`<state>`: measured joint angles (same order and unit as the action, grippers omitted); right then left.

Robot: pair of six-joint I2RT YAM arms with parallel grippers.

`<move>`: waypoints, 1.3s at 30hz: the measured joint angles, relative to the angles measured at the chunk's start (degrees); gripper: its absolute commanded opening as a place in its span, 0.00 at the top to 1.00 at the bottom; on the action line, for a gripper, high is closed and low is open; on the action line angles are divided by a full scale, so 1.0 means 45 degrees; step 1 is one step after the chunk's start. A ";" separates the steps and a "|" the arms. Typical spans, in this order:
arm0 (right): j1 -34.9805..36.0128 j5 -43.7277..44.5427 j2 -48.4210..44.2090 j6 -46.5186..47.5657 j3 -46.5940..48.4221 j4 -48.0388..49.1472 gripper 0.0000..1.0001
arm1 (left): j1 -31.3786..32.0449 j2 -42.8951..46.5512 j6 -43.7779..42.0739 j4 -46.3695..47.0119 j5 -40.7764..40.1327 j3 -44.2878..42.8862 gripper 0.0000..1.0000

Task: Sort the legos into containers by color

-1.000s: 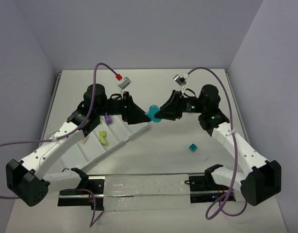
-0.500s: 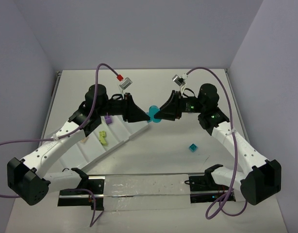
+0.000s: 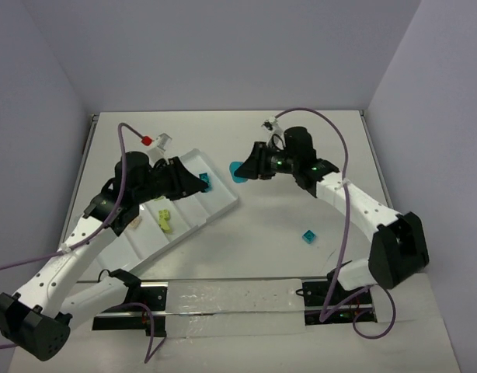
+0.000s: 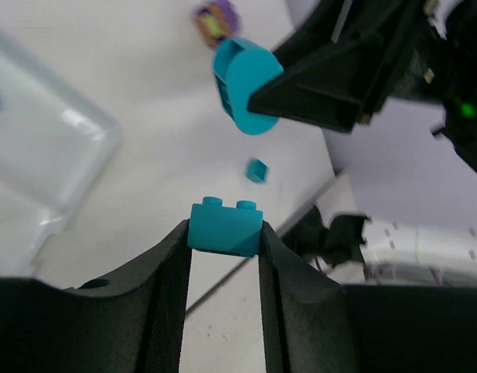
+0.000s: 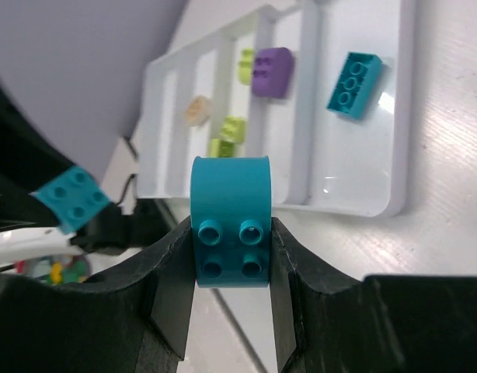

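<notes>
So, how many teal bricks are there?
4: small brick in the left tool, rounded brick in the right tool, long brick in the tray, loose brick on the table. Others may be hidden.

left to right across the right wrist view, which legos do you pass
held teal brick in the left fingers → beige brick → lime-green bricks → purple brick → loose teal brick in the tray end compartment. rounded teal piece in the right fingers overlaps the lime-green ones, so left out
</notes>
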<state>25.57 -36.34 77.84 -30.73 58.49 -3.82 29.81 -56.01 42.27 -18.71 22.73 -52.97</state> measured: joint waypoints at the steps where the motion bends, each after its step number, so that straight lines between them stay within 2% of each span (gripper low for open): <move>1: 0.0320 0.0557 0.0502 0.0147 0.0335 -0.0257 0.92 | -0.0162 0.0188 0.0185 -0.0491 -0.0702 0.0000 1.00; 4: 0.1453 0.2091 0.2088 0.0568 0.1624 -0.1259 0.91 | -0.0331 0.0585 0.0837 -0.2057 -0.3066 -0.0162 1.00; 8: 0.2465 0.3139 0.4180 0.0856 0.3270 -0.1745 0.89 | -0.0410 0.0824 0.1448 -0.3636 -0.5280 -0.0418 1.00; 10: 0.2637 0.3521 0.5013 0.0975 0.3910 -0.2178 0.85 | -0.0465 0.0849 0.1603 -0.4137 -0.5956 -0.0530 1.00; 13: 0.2680 0.3992 0.6226 0.1105 0.4898 -0.2562 0.73 | -0.0506 0.0805 0.1789 -0.4547 -0.6622 -0.0573 1.00; 17: 0.2687 0.4414 0.7231 0.1190 0.5500 -0.3005 0.27 | -0.0543 0.0595 0.1862 -0.4703 -0.7071 -0.0588 1.00; 20: 0.2715 0.4602 0.7600 0.1343 0.5759 -0.3466 0.15 | -0.0562 0.0021 0.1846 -0.4686 -0.7268 -0.0886 1.00; 30: 0.2735 0.5562 0.7269 0.1506 0.5975 -0.4085 0.15 | -0.0712 -0.3808 0.1691 -0.4205 -0.7478 -0.3239 1.00; 34: 0.2500 0.6147 0.5390 0.1465 0.4673 -0.4169 0.15 | -0.1078 -0.5496 0.1692 -0.3783 -0.7483 -0.4490 1.00; 39: 0.1468 0.7263 0.1783 0.1295 0.2407 -0.4125 0.14 | -0.1269 -0.7579 0.1691 -0.3303 -0.7585 -0.5371 1.00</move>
<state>32.17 -3.66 85.86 -24.90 69.32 -22.38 24.10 -90.12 49.88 -33.58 -11.40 -77.14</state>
